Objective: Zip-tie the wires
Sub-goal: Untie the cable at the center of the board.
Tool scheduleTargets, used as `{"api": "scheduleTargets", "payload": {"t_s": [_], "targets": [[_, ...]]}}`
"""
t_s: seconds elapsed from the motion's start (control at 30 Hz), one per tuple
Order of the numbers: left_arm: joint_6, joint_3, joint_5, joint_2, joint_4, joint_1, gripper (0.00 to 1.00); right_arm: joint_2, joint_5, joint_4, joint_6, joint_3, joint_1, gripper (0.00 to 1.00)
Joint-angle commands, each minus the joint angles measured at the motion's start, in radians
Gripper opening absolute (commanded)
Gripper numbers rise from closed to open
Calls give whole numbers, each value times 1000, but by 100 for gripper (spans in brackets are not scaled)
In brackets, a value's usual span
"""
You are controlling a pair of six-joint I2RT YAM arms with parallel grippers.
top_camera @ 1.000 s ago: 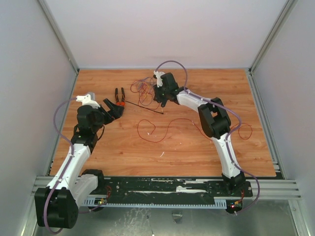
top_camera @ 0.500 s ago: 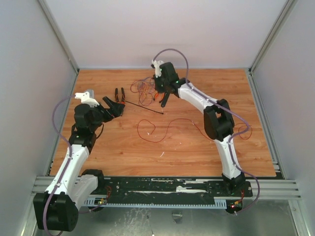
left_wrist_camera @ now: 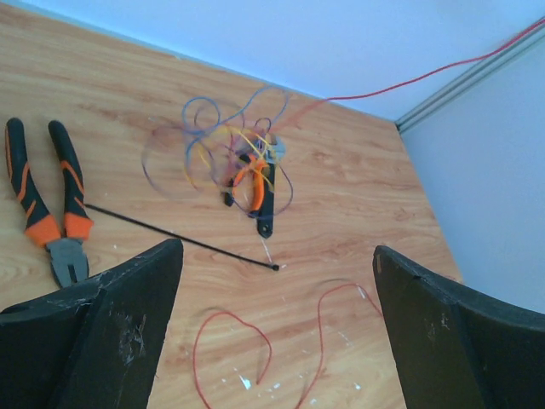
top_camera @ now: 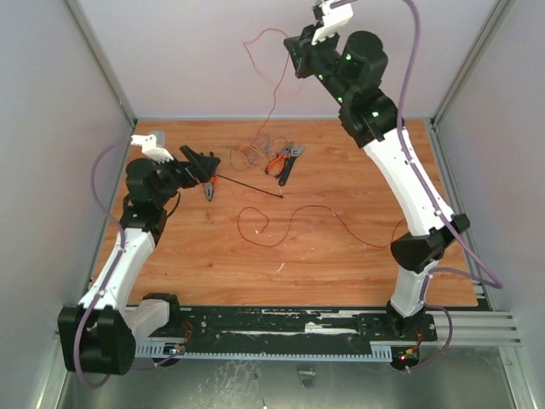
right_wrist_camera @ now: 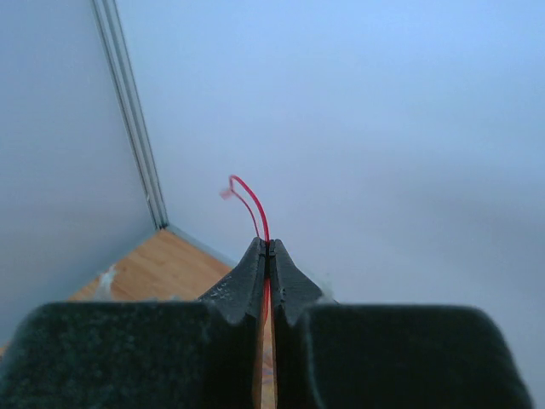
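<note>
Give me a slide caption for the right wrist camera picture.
Right pincer shut on a thin red wire, held up against the pale wall, wooden table corner below.

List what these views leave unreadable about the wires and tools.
Top view: left gripper partly covers the pliers' handles; the wires are too thin to count.
Left wrist view: the airborne red strand exits at the right edge.
Right wrist view: right gripper blocks the lower frame; strand tip blurred.

No legible text or labels anywhere.
</note>
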Motion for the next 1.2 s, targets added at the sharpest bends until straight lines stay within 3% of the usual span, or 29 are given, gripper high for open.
{"api": "scheduleTargets", "payload": {"t_s": [0.0,0.1,0.43,0.67,1.03,1.17], "targets": [[18,21,30,89,188,-15,98,-32,-6,-12,-4,-11,8,0],[-3,32,30,148,299,-53,97,-62,5,-10,-16,-39,8,0],[-39,97,29,295,454,-175,96,-73,-1,-35,-35,-52,7,0],[-402,227,67,298,476,-175,97,-106,-10,-22,-60,-185,8,0],[-925,194,-6,291,652,-174,98,-174,-123,37,-43,-359,10,0],[-1014,201,-9,334,691,-182,98,-201,-162,62,-31,-413,13,0]]}}
